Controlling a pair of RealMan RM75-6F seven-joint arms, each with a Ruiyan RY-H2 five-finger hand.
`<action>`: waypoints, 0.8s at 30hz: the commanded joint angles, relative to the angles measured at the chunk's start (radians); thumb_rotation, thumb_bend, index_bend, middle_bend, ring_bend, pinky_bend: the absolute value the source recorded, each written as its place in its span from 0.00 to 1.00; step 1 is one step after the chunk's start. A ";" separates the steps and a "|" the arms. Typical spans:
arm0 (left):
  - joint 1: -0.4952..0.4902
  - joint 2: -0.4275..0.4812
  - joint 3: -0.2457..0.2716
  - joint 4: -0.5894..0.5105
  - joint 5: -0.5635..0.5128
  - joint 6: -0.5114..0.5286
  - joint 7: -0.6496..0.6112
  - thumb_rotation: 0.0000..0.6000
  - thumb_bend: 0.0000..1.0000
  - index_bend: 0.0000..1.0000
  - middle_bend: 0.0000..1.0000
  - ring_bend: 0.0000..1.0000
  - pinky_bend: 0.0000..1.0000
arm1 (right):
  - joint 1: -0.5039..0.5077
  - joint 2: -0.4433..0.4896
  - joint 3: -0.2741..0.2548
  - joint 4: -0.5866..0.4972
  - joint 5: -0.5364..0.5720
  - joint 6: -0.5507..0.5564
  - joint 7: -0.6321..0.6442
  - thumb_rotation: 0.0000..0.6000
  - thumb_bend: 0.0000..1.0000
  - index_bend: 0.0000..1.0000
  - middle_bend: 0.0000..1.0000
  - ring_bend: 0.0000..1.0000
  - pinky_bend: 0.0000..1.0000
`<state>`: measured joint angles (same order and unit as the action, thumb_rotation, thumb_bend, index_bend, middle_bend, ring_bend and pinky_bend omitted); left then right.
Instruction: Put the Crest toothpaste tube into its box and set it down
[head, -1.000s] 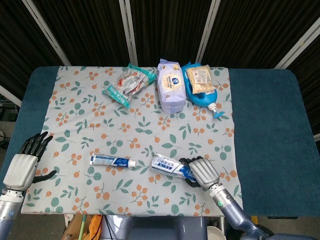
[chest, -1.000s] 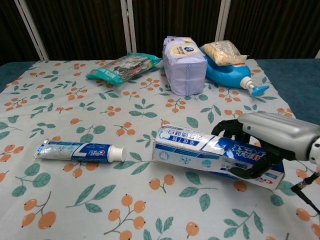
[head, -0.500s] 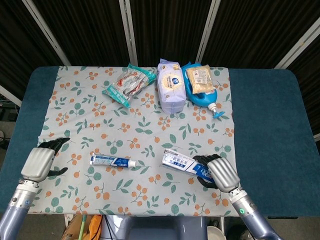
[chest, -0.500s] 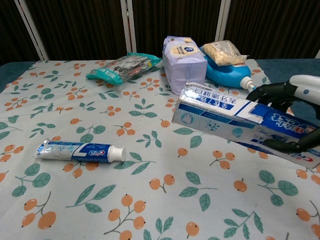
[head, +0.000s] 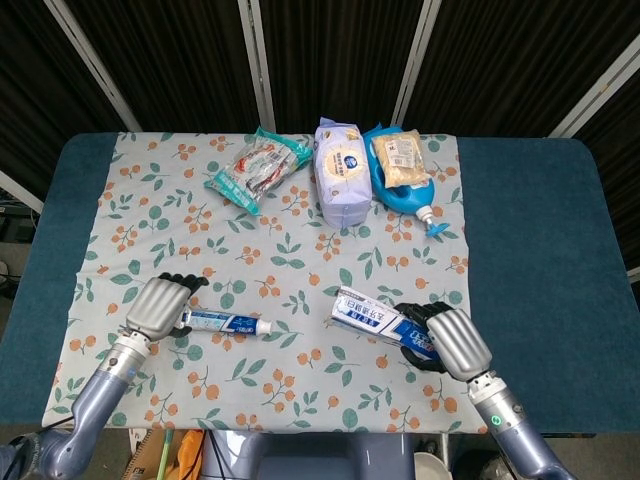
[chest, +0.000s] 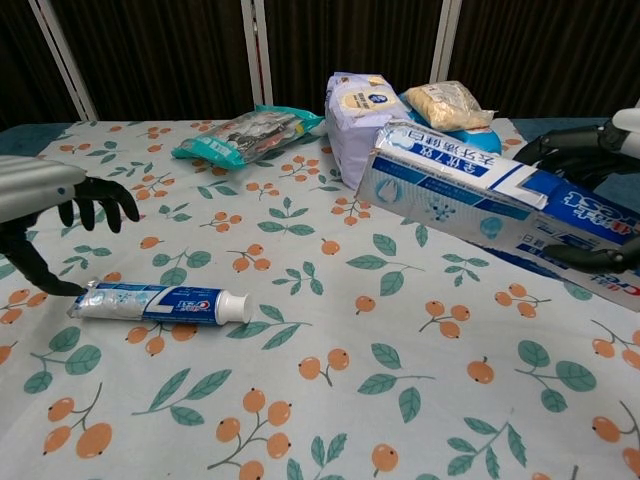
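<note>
We see one glossy, flattened toothpaste tube (chest: 160, 301) lying on the floral cloth (chest: 330, 400), white cap pointing toward the box. Our left hand (head: 160, 305) hovers spread and released at its crimped end. Right of the tube, our right hand (head: 455, 340) grasps one long cardboard box (chest: 490, 200), lifted above the cloth.

A lab-style test bench: floral cloth (head: 300, 250) on blue table (head: 530, 230), black curtains (head: 330, 50) behind.

The table (head: 540, 260) has a dark blue top, and a floral cloth (head: 150, 210) covers most of it. On the cloth lie a toothpaste tube (head: 228, 321), a snack packet (head: 258, 167), a wipes pack (head: 343, 172) and a blue bottle (head: 408, 195).
</note>
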<state>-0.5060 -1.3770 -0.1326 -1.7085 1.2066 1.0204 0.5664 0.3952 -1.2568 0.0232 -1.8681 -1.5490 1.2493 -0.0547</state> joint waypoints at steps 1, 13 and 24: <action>-0.028 -0.040 0.011 0.016 -0.025 -0.021 0.032 1.00 0.11 0.29 0.37 0.39 0.37 | -0.002 0.001 0.004 0.001 0.001 0.003 0.006 1.00 0.34 0.31 0.53 0.46 0.40; -0.046 -0.093 0.051 0.059 -0.071 -0.014 0.063 1.00 0.13 0.33 0.41 0.43 0.39 | -0.006 0.000 0.015 0.006 -0.001 0.007 0.021 1.00 0.34 0.31 0.53 0.46 0.40; -0.064 -0.137 0.059 0.105 -0.083 -0.014 0.063 1.00 0.27 0.43 0.52 0.53 0.49 | -0.009 0.005 0.022 0.006 0.000 0.011 0.030 1.00 0.34 0.31 0.53 0.46 0.40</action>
<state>-0.5680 -1.5095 -0.0750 -1.6080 1.1235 1.0059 0.6293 0.3863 -1.2521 0.0450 -1.8615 -1.5486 1.2598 -0.0250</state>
